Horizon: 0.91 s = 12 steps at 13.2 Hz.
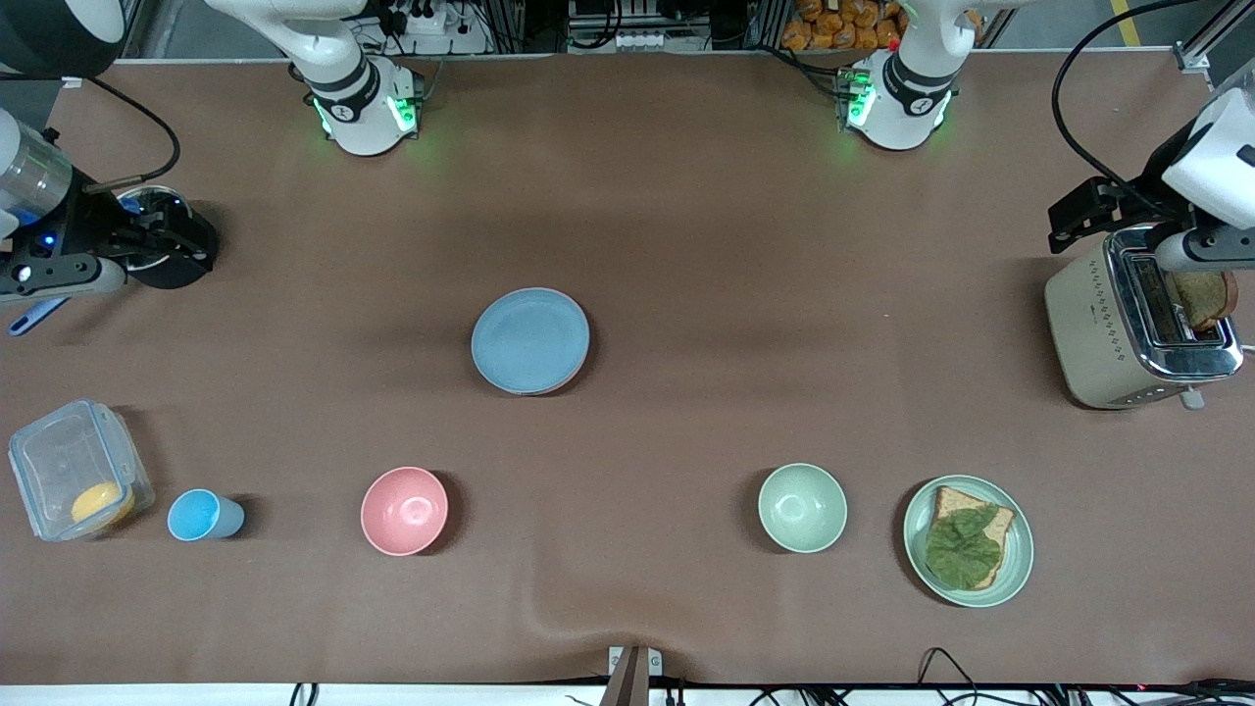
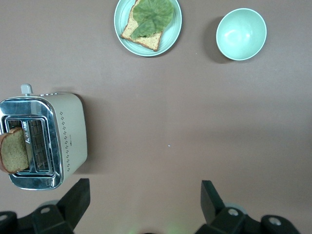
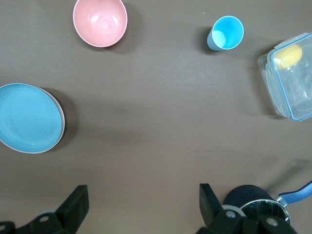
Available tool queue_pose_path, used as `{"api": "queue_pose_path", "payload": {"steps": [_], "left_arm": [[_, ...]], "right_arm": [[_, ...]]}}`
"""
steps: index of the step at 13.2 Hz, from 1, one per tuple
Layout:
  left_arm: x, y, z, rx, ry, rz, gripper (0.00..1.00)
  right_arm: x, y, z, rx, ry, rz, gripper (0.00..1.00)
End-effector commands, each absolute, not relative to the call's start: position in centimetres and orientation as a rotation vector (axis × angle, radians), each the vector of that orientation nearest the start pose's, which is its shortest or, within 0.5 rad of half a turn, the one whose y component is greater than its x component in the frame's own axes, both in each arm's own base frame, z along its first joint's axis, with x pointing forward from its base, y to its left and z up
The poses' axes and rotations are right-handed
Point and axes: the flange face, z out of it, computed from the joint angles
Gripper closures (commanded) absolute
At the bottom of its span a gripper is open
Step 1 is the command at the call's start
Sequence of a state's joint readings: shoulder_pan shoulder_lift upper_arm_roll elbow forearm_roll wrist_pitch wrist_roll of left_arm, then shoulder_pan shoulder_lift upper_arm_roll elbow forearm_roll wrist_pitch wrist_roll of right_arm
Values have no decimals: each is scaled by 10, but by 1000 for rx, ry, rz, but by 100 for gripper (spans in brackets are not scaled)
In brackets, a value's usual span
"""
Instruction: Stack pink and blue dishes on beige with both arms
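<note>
Stack status: blue plate (image 1: 529, 339) sits mid-counter, roughly midway between the two arm bases' ends. A thin pink rim (image 1: 578, 368) shows under its edge in the front view, so the pink plate appears to lie directly beneath it. No beige plate is visible anywhere; judged to be at the bottom of the pile, hidden, but this cannot be confirmed.

Step in hand: stacking looks complete or nearly so. Both arms are parked at the counter's ends, clear of the stack.

Left tool (image 2: 144, 202): fingers spread wide, nothing between them, hanging over bare counter just beside the toaster (image 1: 1137, 328) at the left arm's end.
Right tool (image 3: 141, 207): likewise wide open and empty, over the right arm's end near a dark pot (image 3: 253, 204).

Next move, if any: verify the beige plate is under the pile; otherwise nothing remains to be grasped.

View differences:
- Front view alone shows the pink edge clearly; the right wrist view shows the blue plate (image 3: 29, 118) with only a pale rim line beneath.
- Left wrist view does not show the stack at all; it shows the green bowl (image 2: 241, 34) and the green plate with toast (image 2: 147, 23).
- Right wrist view adds the pink bowl (image 3: 100, 22), blue cup (image 3: 225, 33) and clear lidded box (image 3: 291, 83).
</note>
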<state>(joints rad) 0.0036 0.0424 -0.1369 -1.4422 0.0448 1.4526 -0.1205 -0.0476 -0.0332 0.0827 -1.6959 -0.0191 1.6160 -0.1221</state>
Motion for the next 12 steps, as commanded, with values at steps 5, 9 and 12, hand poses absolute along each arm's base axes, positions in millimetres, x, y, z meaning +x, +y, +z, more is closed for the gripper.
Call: {"api": "queue_pose_path", "payload": {"steps": [5, 9, 12], "left_arm": [[540, -65, 665, -3114, 19, 19, 0], [542, -66, 664, -3117, 74, 22, 0], [542, -67, 667, -3124, 73, 14, 0]], "right_arm": [[545, 12, 588, -3144, -253, 96, 0], [546, 25, 586, -3141, -293, 110, 0], [546, 28, 586, -3142, -304, 110, 0]]}}
